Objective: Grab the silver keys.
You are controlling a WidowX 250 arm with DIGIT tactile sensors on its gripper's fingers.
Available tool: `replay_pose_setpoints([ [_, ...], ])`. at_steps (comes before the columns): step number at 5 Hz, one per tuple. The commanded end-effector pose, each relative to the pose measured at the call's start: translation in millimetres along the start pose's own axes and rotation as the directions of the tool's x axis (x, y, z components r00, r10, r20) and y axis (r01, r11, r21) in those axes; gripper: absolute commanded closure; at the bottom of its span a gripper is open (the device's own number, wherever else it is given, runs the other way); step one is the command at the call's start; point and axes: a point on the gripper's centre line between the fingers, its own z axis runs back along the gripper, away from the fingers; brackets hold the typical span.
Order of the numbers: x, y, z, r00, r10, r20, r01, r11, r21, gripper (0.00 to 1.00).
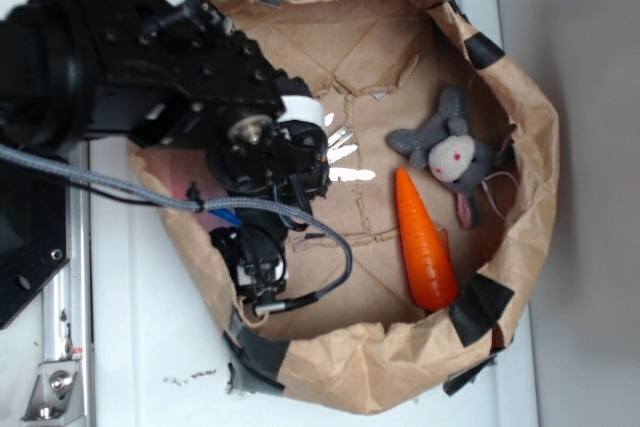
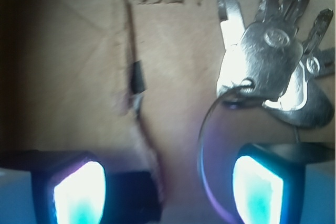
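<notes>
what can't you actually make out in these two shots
- Exterior view: most of the silver keys sit under the black arm; what shows is glare-white.
- Exterior view: the tool's fingertips are hidden by the arm.
- Wrist view: the keys are cut off by the top and right edges and overlap, so no count.
- Wrist view: the tool is open; its glowing fingers run off the bottom edge.

Gap between fingertips (image 2: 79, 190) holds only the key ring's thin loop; silver keys (image 2: 273, 56) lie beyond the right pad. Carrot (image 1: 425, 247) well apart.
</notes>
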Motion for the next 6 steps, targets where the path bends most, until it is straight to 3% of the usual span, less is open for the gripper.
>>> replay_pose_setpoints([
  [1, 23.1, 44.4, 7.3, 0.991, -0.090, 0.099, 0.083, 0.994, 0.072, 0.00],
  [2, 24.4, 47.4, 12.6, 0.989, -0.084, 0.122, 0.077, 0.995, 0.060, 0.00],
  [3, 27.0, 46.9, 10.8, 0.991, -0.062, 0.121, 0.055, 0.997, 0.059, 0.81],
  [4, 29.1, 44.4, 11.1, 0.991, -0.061, 0.119, 0.054, 0.997, 0.056, 1.00],
  [6, 27.8, 44.6, 13.1, 0.992, -0.054, 0.114, 0.049, 0.998, 0.051, 1.00],
])
